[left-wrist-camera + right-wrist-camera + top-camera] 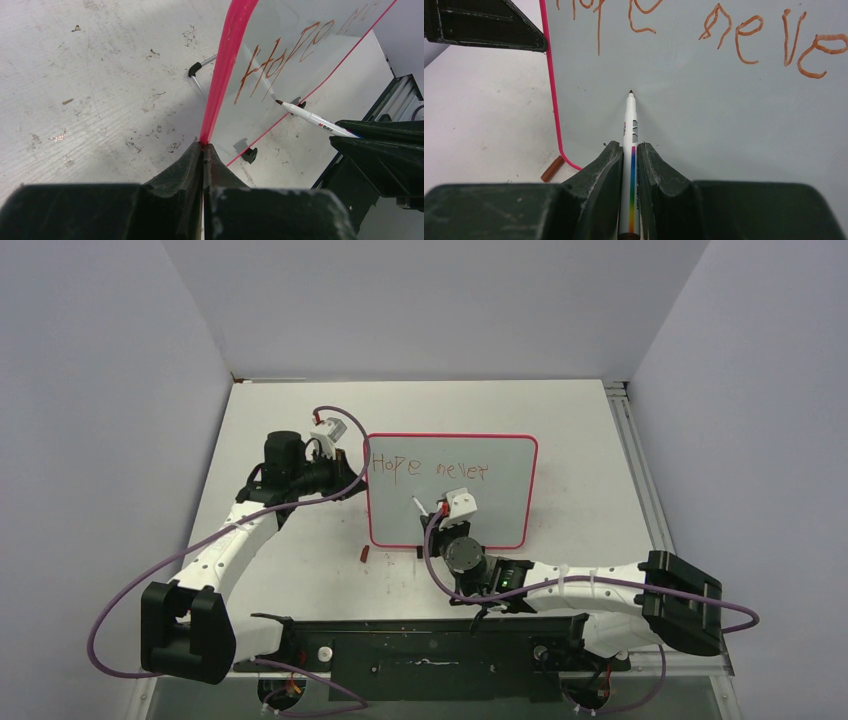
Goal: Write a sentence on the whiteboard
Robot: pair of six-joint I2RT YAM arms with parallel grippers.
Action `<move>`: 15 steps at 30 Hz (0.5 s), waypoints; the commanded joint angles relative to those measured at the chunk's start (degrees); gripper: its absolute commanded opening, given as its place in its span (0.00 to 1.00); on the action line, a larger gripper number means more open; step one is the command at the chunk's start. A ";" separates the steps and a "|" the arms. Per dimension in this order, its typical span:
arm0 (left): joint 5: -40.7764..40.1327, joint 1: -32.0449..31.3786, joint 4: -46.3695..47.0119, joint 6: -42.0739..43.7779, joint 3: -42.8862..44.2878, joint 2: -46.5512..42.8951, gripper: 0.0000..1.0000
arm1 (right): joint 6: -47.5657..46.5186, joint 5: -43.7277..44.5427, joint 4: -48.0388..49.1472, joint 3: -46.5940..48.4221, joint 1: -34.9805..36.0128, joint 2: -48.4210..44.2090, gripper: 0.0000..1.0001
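Observation:
The whiteboard (500,510), white with a thin pink-red frame, stands tilted at the table's middle. The sentence (428,468) reads "Hope never" in one reddish-brown line along the top; it also shows in the right wrist view (744,40) and partly in the left wrist view (280,55). My left gripper (203,146) is shut on the board's left frame edge (227,60). My right gripper (630,147) is shut on a white marker (629,125) with a rainbow stripe. Its brown tip points at the blank board below "Hope", very near the surface; contact cannot be told. The marker also shows in the left wrist view (312,118).
A brown marker cap (365,552) lies on the table by the board's lower left corner, also in the right wrist view (552,168). A small black foot (249,155) props the board. A metal rail (630,460) runs along the table's right edge.

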 commanded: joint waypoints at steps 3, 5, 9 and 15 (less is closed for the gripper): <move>1.04 -0.86 0.43 0.85 0.91 0.33 0.00 | 0.36 1.12 2.65 0.58 -0.48 1.42 0.05; 1.05 -0.90 0.43 0.88 0.88 0.31 0.00 | 0.21 0.79 2.73 0.74 -0.62 1.53 0.05; 1.05 -1.03 0.43 0.97 0.93 0.19 0.00 | -0.03 0.47 2.76 0.94 -0.62 1.99 0.05; 1.10 -1.02 0.40 0.97 1.02 0.02 0.00 | 0.15 -0.08 2.21 1.16 -0.61 2.35 0.05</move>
